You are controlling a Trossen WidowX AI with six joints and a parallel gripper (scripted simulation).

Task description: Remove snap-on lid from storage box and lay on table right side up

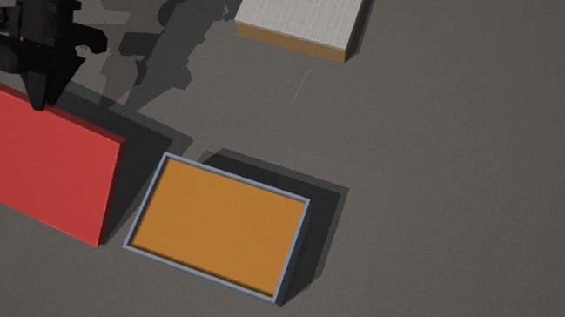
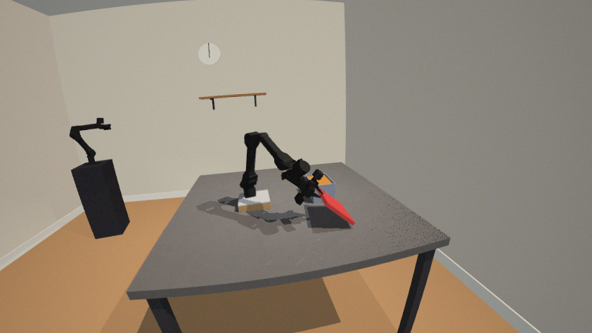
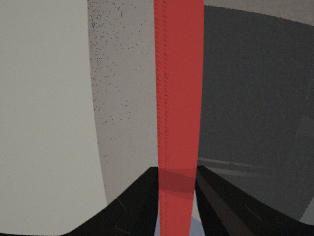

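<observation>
Pinching the red lid (image 1: pixel 38 158) (image 2: pixel 337 206) (image 3: pixel 182 100) by one edge with the gripper (image 1: pixel 42 106) (image 2: pixel 319 192) (image 3: pixel 176 174), one finger against each broad face. Open only by the width of that edge, with both fingertips seen touching the red in the wrist view. Held steeply tilted, with the gripped edge high and the opposite edge low over the table (image 1: pixel 486 173) (image 2: pixel 248 252) (image 3: pixel 125 100); too close to tell whether touching it. Placed well to the left of the storage box (image 1: pixel 236 176) (image 2: pixel 329 191) in the top view, apart from the rim, and on the near side of it in the exterior view. Not lying flat. Turned with a smooth broad face toward the top view. Angled down toward the lid at the wrist, and folded at a high elbow, as to the arm (image 1: pixel 49 16) (image 2: pixel 249 161). Rising from a pale-topped block (image 1: pixel 286 15) (image 2: pixel 263 197), above and to the right of the storage box in the top view and to its left in the exterior view. Standing uncovered on the table, as to the storage box, with orange showing inside its blue-grey walls.
</observation>
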